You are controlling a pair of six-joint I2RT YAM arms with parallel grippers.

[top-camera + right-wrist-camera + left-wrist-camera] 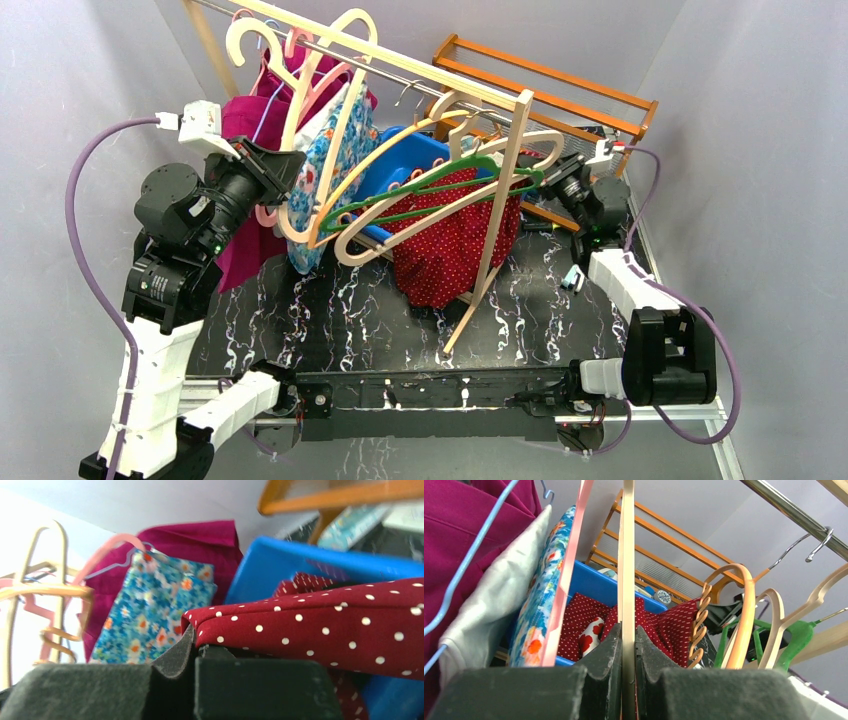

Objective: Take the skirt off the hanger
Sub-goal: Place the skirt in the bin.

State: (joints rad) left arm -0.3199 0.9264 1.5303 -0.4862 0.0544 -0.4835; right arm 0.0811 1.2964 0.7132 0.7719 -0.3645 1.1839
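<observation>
Left gripper (628, 635) is pressed together on the bar of a cream hanger (628, 555). Right gripper (196, 642) is pinching the edge of the red dotted skirt (320, 625). The skirt hangs mid-rack, draped over the hanger cluster, with its hem down near the table.

For this step we judge the left should only brace the hanger. The right should draw the cloth sideways along the hanger arm and off its tip, not straight down. The grip on the hem looks shallow, so pull slowly. The skirt possibly also rides on the green hanger (450, 188); the tangle hides that. The cloth could snag there or on the wooden upright (505, 200).

Around it we note a floral garment (335, 170), a magenta garment (245, 120) and a blue bin (410, 160) behind. The garments hang from a metal rail (420, 65). Below is a black table (330, 310) veined in white. An orange rack (560, 85) stands at the back, with grey walls (760, 150) close on both sides.
</observation>
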